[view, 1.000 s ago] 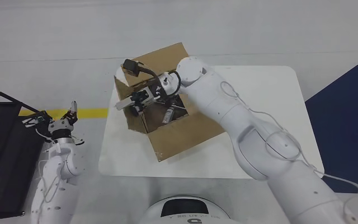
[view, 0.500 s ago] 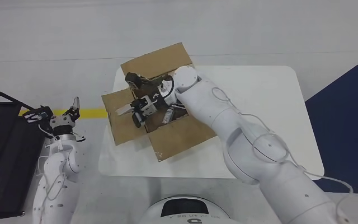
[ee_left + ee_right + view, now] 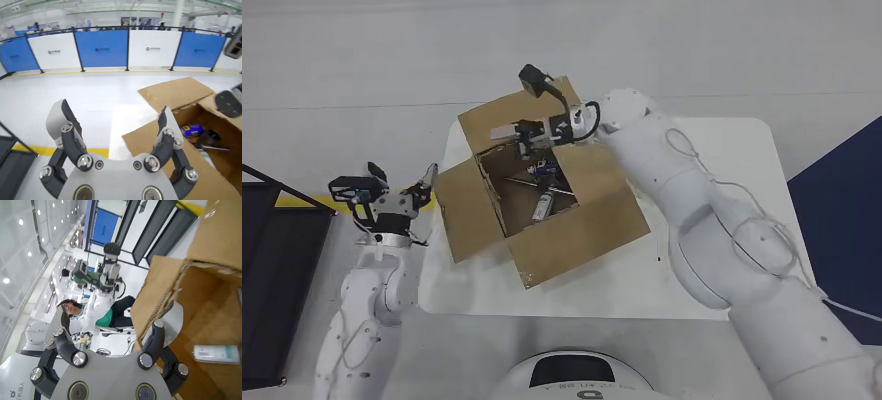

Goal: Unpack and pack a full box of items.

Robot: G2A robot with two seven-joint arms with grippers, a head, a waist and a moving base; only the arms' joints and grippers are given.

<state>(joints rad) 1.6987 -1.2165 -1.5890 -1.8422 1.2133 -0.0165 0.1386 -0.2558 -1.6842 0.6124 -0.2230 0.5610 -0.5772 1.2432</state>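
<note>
An open cardboard box (image 3: 582,225) stands on the white table (image 3: 722,200) with its flaps spread outward. Inside lie a white tube (image 3: 542,207), a blue can (image 3: 191,129) and dark tools (image 3: 209,146). My right gripper (image 3: 514,138) hovers open at the box's back edge, beside the rear flap (image 3: 497,115). In the right wrist view the right gripper (image 3: 119,313) has a cardboard wall (image 3: 151,298) close to one finger, and a white-and-teal packet (image 3: 215,353) lies inside. My left gripper (image 3: 400,178) is open and holds nothing off the table's left side, pointing toward the back of the room; the left wrist view shows this gripper (image 3: 115,113) the same way.
A black rack (image 3: 262,280) stands on the floor at the far left, next to a yellow floor line (image 3: 312,200). Bare tabletop lies to the right of the box. The table's left edge (image 3: 437,250) runs just under the left flap.
My right gripper has swung from the box's left flap to its back edge. The left flap has folded outward. My left arm has come closer to the table.
</note>
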